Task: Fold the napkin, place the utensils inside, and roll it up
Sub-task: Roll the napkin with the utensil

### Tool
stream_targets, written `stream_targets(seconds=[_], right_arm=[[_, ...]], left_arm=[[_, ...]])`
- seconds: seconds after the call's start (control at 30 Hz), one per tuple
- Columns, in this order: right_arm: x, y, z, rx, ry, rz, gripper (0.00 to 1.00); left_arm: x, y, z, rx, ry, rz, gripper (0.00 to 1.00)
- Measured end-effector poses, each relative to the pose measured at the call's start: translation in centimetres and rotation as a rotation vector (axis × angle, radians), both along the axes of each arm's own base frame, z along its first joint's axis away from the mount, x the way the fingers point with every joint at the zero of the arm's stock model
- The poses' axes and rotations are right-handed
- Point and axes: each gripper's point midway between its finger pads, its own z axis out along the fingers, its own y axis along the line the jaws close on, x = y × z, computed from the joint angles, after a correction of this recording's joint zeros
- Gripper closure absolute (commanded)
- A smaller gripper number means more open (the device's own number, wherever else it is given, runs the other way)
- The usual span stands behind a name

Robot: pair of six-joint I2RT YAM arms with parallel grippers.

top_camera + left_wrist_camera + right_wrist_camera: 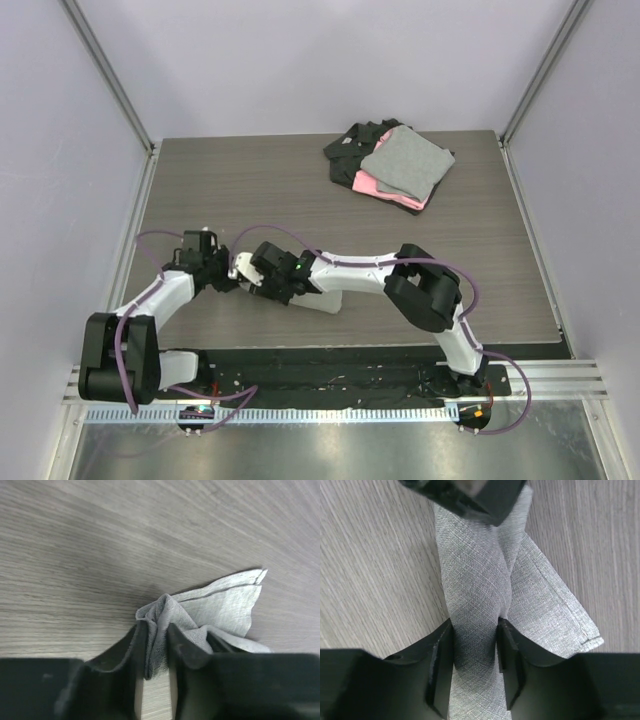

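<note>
The light-grey napkin (472, 575) lies as a rolled, twisted strip on the wooden table. In the top view it shows under the right arm (327, 301). My left gripper (154, 630) is shut on a bunched end of the napkin (220, 607). My right gripper (475, 630) is closing around the rolled middle of the strip. The two grippers (228, 272) (262, 275) sit close together at the near left of the table. The left gripper's fingers (465, 495) show at the top of the right wrist view. No utensils are in view.
A stack of folded cloths (395, 165), grey on pink on black, lies at the far right of the table (250, 190). Metal frame posts stand at the far corners. A black strip and rail run along the near edge.
</note>
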Motion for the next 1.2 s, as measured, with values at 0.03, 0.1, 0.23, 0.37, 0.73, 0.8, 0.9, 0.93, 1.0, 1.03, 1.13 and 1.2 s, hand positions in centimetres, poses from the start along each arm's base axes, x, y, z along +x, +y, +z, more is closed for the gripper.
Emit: stream_targets(seconds=[0.03, 0.1, 0.23, 0.37, 0.73, 0.8, 0.9, 0.93, 1.0, 1.03, 1.13, 1.2], right_arm=[[0.0, 0.0, -0.1, 0.003, 0.019, 0.002, 0.61], [0.1, 0.0, -0.1, 0.011, 0.059, 0.001, 0.63], [0.3, 0.0, 0.0, 0.053, 0.182, -0.007, 0.65], [0.1, 0.0, 0.1, 0.111, 0.333, -0.011, 0.65], [-2.0, 0.0, 0.3, 0.208, 0.797, 0.007, 0.66], [-2.7, -0.1, 0.3, 0.207, 0.870, 0.005, 0.66], [-3.3, -0.3, 0.3, 0.207, 0.952, -0.005, 0.65], [-3.5, -0.4, 0.2, 0.206, 0.978, -0.009, 0.66], [-3.7, -0.6, 0.2, 0.207, 1.014, -0.017, 0.66], [-3.8, -0.7, 0.2, 0.206, 1.036, -0.024, 0.66], [-3.8, -0.9, 0.1, 0.212, 1.084, -0.035, 0.66], [-3.8, -0.9, 0.1, 0.215, 1.103, -0.040, 0.66]], left_arm=[[0.2, 0.1, 0.2, 0.004, -0.003, 0.003, 0.53], [0.5, 0.3, 0.6, 0.018, -0.012, 0.013, 0.41], [0.8, 1.3, 1.4, 0.064, -0.042, 0.047, 0.19], [0.7, 2.6, 2.4, 0.104, -0.083, 0.098, 0.19], [-0.3, 2.4, 3.6, 0.078, -0.190, 0.093, 0.27], [-0.5, 2.2, 3.3, 0.067, -0.188, 0.084, 0.30], [-0.8, 1.7, 2.9, 0.046, -0.183, 0.067, 0.37], [-0.9, 1.6, 2.8, 0.040, -0.181, 0.062, 0.38], [-0.8, 1.3, 2.7, 0.027, -0.183, 0.052, 0.44], [-0.7, 1.2, 2.6, 0.021, -0.181, 0.047, 0.45], [-0.7, 0.8, 2.1, 0.003, -0.171, 0.034, 0.48], [-0.7, 0.4, 1.9, -0.016, -0.172, 0.022, 0.51]])
